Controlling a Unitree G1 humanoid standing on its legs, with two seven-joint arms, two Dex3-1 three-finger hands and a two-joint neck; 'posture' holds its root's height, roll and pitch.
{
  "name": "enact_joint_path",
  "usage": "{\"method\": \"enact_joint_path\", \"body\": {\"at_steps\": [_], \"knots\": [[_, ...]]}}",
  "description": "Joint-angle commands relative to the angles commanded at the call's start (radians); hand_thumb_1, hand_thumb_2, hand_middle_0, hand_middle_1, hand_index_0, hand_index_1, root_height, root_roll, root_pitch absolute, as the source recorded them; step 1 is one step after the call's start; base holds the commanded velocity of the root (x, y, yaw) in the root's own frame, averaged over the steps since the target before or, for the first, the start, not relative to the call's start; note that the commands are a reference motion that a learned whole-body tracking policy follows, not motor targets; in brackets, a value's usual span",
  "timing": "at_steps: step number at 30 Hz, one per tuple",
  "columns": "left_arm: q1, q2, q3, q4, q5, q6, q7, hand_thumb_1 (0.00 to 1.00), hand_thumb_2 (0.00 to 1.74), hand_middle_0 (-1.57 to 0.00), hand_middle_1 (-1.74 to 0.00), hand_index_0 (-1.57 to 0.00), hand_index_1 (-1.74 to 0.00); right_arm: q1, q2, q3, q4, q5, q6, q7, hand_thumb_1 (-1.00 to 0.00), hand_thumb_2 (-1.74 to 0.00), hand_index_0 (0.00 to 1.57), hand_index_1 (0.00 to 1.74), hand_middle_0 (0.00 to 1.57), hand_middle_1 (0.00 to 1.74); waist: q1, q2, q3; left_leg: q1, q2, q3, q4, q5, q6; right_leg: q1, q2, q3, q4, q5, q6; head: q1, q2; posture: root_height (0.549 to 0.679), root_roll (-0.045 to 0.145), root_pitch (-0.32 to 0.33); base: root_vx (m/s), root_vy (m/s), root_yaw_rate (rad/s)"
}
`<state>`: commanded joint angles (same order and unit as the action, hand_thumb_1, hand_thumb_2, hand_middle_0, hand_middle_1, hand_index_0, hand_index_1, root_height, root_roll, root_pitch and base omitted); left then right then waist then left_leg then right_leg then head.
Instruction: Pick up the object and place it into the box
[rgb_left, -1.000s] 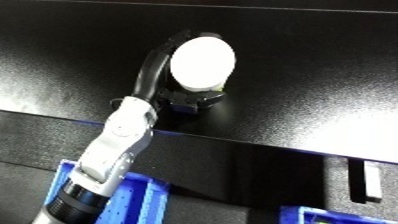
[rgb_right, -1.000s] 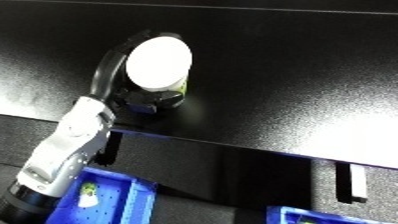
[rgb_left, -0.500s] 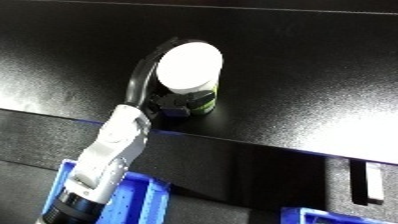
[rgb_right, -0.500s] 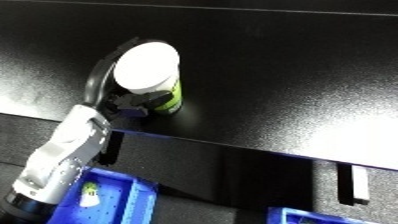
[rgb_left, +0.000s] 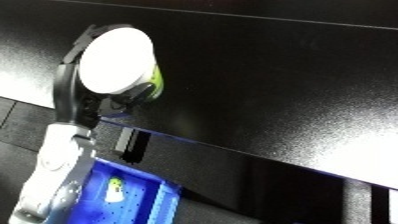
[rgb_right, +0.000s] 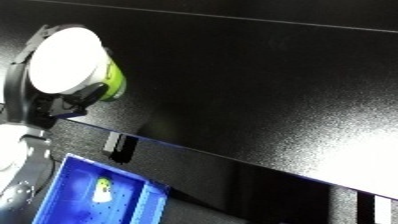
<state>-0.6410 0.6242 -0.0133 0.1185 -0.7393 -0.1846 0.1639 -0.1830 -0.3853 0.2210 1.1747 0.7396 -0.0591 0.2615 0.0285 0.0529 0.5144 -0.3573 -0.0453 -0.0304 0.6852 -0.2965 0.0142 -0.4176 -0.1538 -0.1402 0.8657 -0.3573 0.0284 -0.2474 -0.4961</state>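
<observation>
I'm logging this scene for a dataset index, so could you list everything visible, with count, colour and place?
White-lidded green cup: one, white round top with green side, at the upper left above the table's near edge, held in the left hand.
Black table: one, glossy black top filling most of the view.
Blue plastic bin: one, blue, at the lower left below the table edge.
Small white and green item: one, lying inside the bin; too small to identify.
Black strips with pale bars beside them: two, below the table's near edge, one above the bin and one at the lower right.
Left hand: one, black, fingers curled round the cup.
Left forearm: one, white and silver, lower left.
</observation>
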Motion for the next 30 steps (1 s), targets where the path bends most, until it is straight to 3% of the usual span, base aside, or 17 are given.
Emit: {"method": "enact_joint_path", "body": {"at_steps": [9,15,18,23,30], "knots": [[0.180,0.050,0.187,0.142,0.034,-0.177,0.172,0.90,1.57,-1.41,-1.57,-1.41,-1.57,0.018,-0.008,-0.025,0.003,0.007,-0.008,-0.006,0.00,0.00,0.00,0.00,0.00,0.00,0.031,0.012,-0.001,0.004,-0.006,-0.009,-0.011,0.016,-0.0101,0.017,-0.0051,-0.016,0.002,-0.019,-0.0149,-0.055,-0.014,0.628,0.071,-0.054,-0.033,0.001,0.069],[0.293,0.028,0.230,0.371,0.021,-0.271,0.267,0.90,1.57,-1.41,-1.57,-1.41,-1.57,0.011,-0.011,-0.020,0.001,0.016,0.008,-0.024,0.00,0.00,0.00,0.00,0.00,0.00,0.039,0.009,0.000,0.007,-0.006,-0.014,-0.008,0.023,-0.0133,0.038,0.0013,-0.020,-0.008,-0.030,-0.0238,-0.198,-0.130,0.630,0.075,-0.059,-0.021,0.015,0.027],[0.322,0.019,0.235,0.487,-0.039,-0.284,0.295,0.90,1.57,-1.41,-1.57,-1.41,-1.57,0.004,-0.010,-0.013,0.005,0.021,0.014,-0.029,0.00,0.00,0.00,0.00,0.00,0.00,0.041,0.002,0.001,0.009,-0.002,-0.016,-0.002,0.023,-0.0109,0.053,0.0046,-0.024,-0.008,-0.038,-0.0272,-0.310,-0.167,0.630,0.073,-0.065,0.010,0.010,0.031],[0.307,0.010,0.251,0.667,-0.203,-0.264,0.295,0.90,1.57,-1.41,-1.57,-1.41,-1.57,-0.008,0.000,0.007,0.009,0.011,0.020,-0.038,0.00,0.00,0.00,0.00,0.00,0.00,0.041,-0.019,-0.001,0.008,0.006,-0.017,0.007,0.022,-0.0027,0.072,0.0135,-0.030,-0.011,-0.048,-0.0291,-0.461,-0.175,0.630,0.064,-0.071,0.013,0.010,0.026],[0.285,-0.012,0.272,0.854,-0.388,-0.224,0.218,0.90,1.57,-1.41,-1.57,-1.41,-1.57,-0.012,0.015,0.030,0.014,-0.002,0.031,-0.042,0.00,0.00,0.00,0.00,0.00,0.00,0.039,-0.051,-0.002,0.007,0.013,-0.023,-0.011,0.034,0.0027,0.090,0.0299,-0.037,-0.023,-0.055,-0.0306,-0.589,-0.190,0.630,0.052,-0.072,0.009,0.007,0.043]]}}
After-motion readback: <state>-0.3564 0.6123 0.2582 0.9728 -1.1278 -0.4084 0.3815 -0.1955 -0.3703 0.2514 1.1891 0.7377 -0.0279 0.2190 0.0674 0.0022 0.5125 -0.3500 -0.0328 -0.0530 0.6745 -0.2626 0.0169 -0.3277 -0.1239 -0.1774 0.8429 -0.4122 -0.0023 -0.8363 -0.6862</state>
